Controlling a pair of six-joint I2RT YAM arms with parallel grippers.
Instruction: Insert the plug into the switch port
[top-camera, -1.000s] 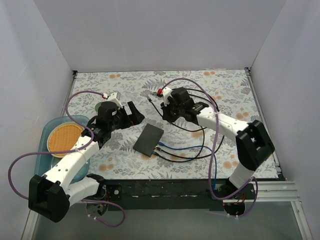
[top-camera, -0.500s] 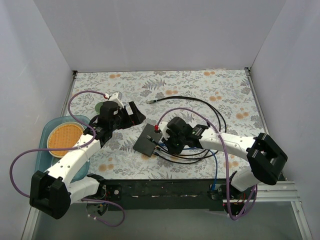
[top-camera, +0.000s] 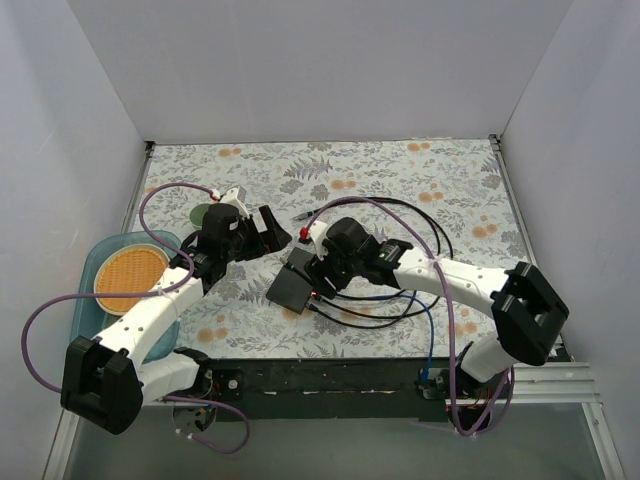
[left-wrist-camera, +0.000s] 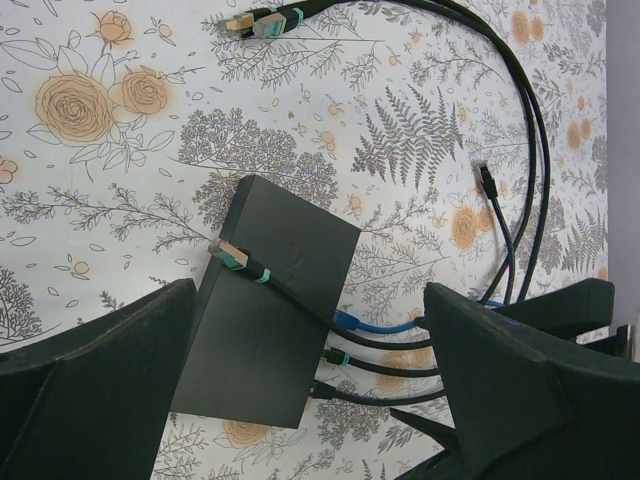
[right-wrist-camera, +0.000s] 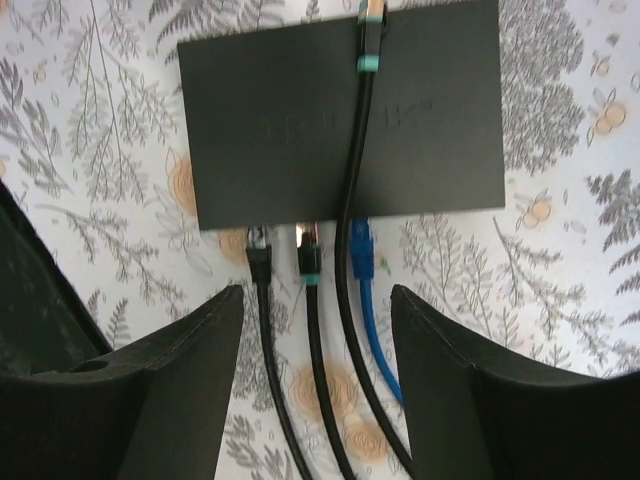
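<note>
The dark grey switch box (top-camera: 283, 292) (left-wrist-camera: 262, 340) (right-wrist-camera: 300, 120) lies flat on the flowered cloth. Three plugs sit in its near edge: a black one (right-wrist-camera: 258, 242), a teal-banded one (right-wrist-camera: 309, 248) and a blue one (right-wrist-camera: 360, 240). A teal-banded plug (left-wrist-camera: 232, 256) on a black cable lies loose across the box top. Another loose plug (left-wrist-camera: 252, 22) (top-camera: 300, 215) rests on the cloth beyond. My right gripper (right-wrist-camera: 315, 295) (top-camera: 312, 268) hovers open over the plugged edge and holds nothing. My left gripper (left-wrist-camera: 308, 290) (top-camera: 272, 230) is wide open above the box, empty.
Black and blue cables (top-camera: 400, 300) loop over the cloth right of the box. A small black plug end (left-wrist-camera: 485, 176) lies among them. A blue tray (top-camera: 95, 255) with a woven round mat stands at the left edge. White walls enclose the table.
My right arm swung from the back of the table to over the box, and its jaws opened. A cable now lies across the box top. The left arm barely moved.
</note>
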